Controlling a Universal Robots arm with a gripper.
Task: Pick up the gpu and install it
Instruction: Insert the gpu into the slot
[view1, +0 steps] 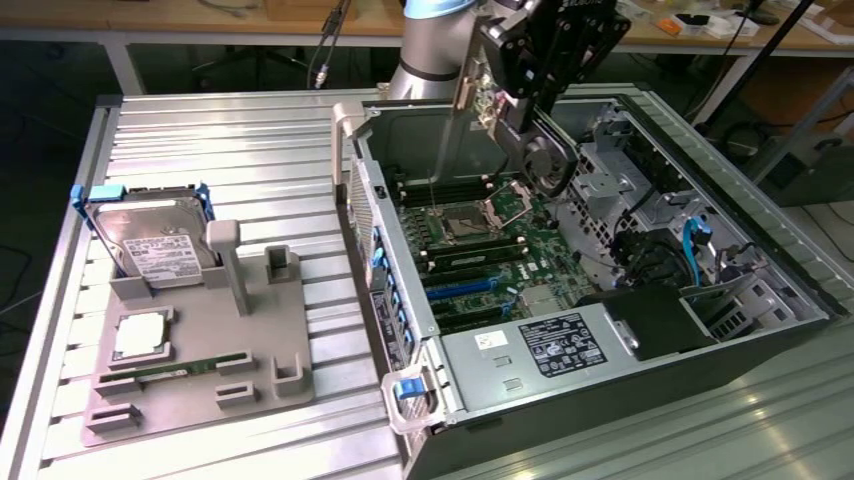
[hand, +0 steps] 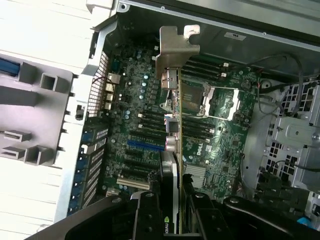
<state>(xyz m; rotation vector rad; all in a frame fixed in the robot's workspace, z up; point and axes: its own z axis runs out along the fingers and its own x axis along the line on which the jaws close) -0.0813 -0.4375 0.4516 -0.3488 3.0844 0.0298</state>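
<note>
My gripper (view1: 518, 98) is shut on the gpu (view1: 527, 140) and holds it on edge in the air over the open computer case (view1: 400, 330). The card's black shroud and round fan face the exterior view's left, and its green board faces the right. In the wrist view the gpu (hand: 172, 125) runs edge-on away from my gripper (hand: 175, 212), its silver end bracket (hand: 177, 45) at the far end. It hangs above the motherboard (hand: 220, 145), near the CPU socket (hand: 210, 100) and beside the blue slot (hand: 145, 145). It touches no part of the board.
A grey holder tray (view1: 200, 385) lies on the slatted table at the exterior view's left. It carries a silver hard drive in a blue frame (view1: 150, 240) and a slim green memory stick (view1: 174, 368). Drive cages and cables (view1: 694, 250) fill the case's right side.
</note>
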